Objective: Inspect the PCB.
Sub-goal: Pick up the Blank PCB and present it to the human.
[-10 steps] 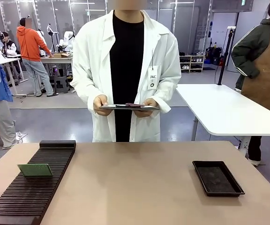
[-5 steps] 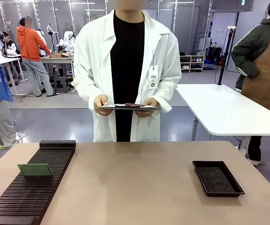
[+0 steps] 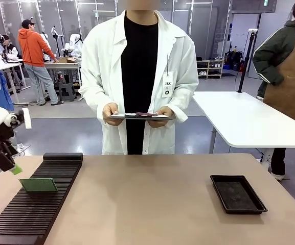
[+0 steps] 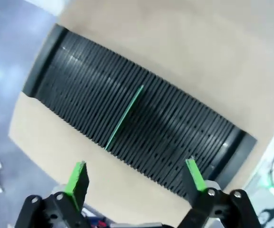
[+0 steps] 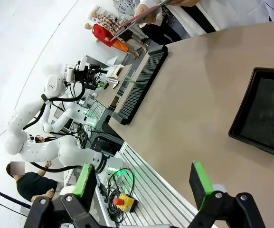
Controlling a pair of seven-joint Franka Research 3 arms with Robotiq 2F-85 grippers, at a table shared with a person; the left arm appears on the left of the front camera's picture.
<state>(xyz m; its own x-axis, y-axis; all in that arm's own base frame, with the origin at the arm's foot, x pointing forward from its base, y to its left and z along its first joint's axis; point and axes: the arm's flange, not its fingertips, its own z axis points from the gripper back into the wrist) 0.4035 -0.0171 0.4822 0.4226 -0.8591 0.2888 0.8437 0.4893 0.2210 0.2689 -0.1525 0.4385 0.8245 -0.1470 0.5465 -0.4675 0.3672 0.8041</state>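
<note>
Left gripper (image 3: 9, 165) hangs over the table's (image 3: 147, 204) left edge, just outside the long black slotted rack (image 3: 55, 189), up and to the left of the circuit board (image 3: 38, 185) and clear of it. The board stands in one of the rack's slots, about midway along, near the rack's left side, its speckled green face turned this way. From the left wrist, the left gripper (image 4: 136, 175) has its green-padded fingers spread wide with nothing between them, and the board (image 4: 125, 117) is a thin green line edge-on in the rack (image 4: 184, 137), ahead of the fingers and apart from them. Over to the right wrist: the right gripper (image 5: 144, 183) is spread wide too, gripping nothing, held off the near edge of the table, with the shallow black tray (image 5: 241, 107) lying flat farther along. In the front view that tray (image 3: 218, 194) sits on the table's right side, well apart from the rack. Across the table a person in a white coat holds a clipboard (image 3: 139, 116) level in both hands, one hand (image 3: 110, 113) on each end.
</note>
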